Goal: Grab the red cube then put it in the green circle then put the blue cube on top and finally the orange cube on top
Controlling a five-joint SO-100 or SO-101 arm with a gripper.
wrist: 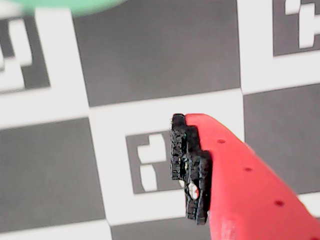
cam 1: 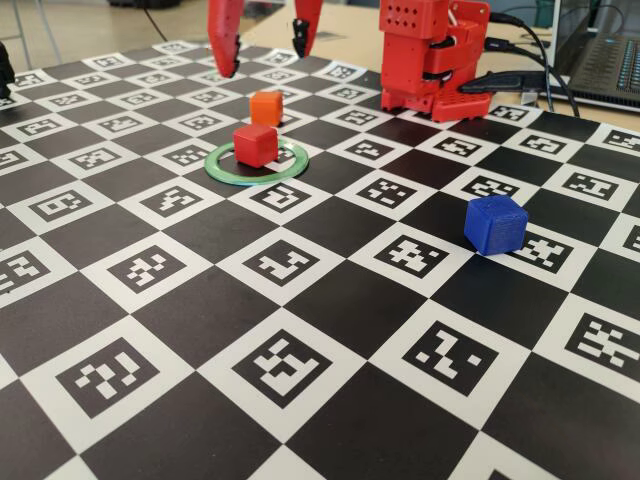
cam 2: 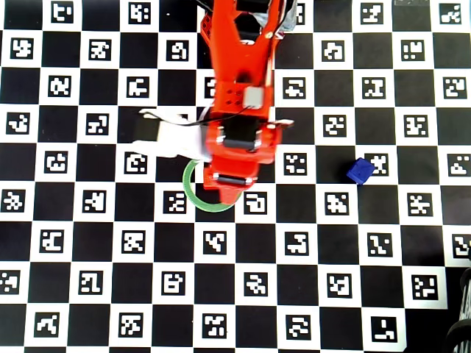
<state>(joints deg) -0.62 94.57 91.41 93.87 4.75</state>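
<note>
Red cube (cam 1: 255, 144): it sits inside the green circle (cam 1: 222, 168) on the checkered worktop (cam 1: 330, 300). That first step looks done.

Blue cube (cam 1: 494, 224): it sits alone on the worktop, well apart from the ring, off to the right in the fixed view. In the overhead view it shows as a small blue block (cam 2: 360, 170) to the right of the arm (cam 2: 239, 103). I think this one goes next.

Orange cube (cam 1: 266, 107): it sits just behind the ring in the fixed view, near the red cube but not on it.

How the blue cube will handle: it looks small, hard and light. The sides look smooth, so it might slip. I would pinch it on two flat sides across from each other, near the middle, and keep it level so it can sit flat on the red cube.

Claw (cam 1: 265, 52): it is spread wide and holds nothing. Its two red fingers hang point down above the worktop, behind the orange cube.

Wrist view: one red finger with a black pad (wrist: 190, 167) shows over bare squares. A blurry bit of the green ring is at the top edge.

Arm pose: in the overhead view it reaches out from the top and hides the red and orange cubes and part of the ring (cam 2: 190, 190).
</note>
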